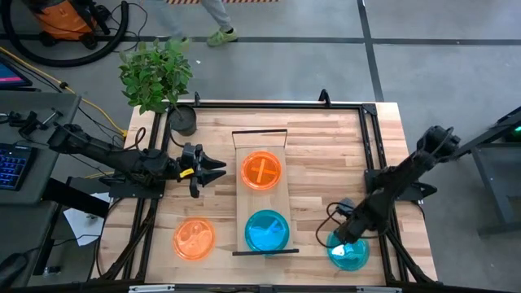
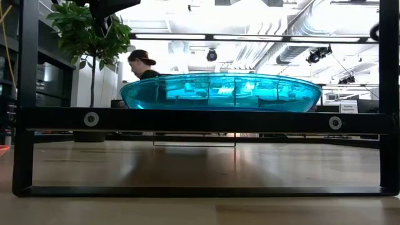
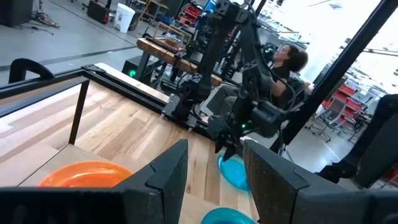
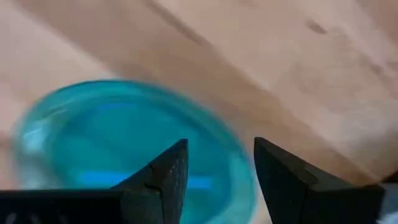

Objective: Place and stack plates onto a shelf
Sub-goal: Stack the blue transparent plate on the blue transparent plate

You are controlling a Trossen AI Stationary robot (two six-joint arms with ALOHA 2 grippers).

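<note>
The plates are four: an orange plate (image 1: 261, 170) and a blue plate (image 1: 267, 229) lie on the shelf (image 1: 260, 140). Another orange plate (image 1: 194, 238) lies on the table (image 1: 326, 155). The right gripper (image 1: 340, 242), open and empty, hangs over another blue plate (image 1: 350, 253). The left gripper (image 1: 218, 169) waits open beside the shelf.

Overhead down; low level; wrists forward, close.

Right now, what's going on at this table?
Two arms are loading plates onto the shelf. An orange plate and a teal plate already sit on it. The right end effector, open, hovers over another teal plate on the tabletop. The left end effector waits open beside the shelf. A second orange plate lies on the table.
</note>
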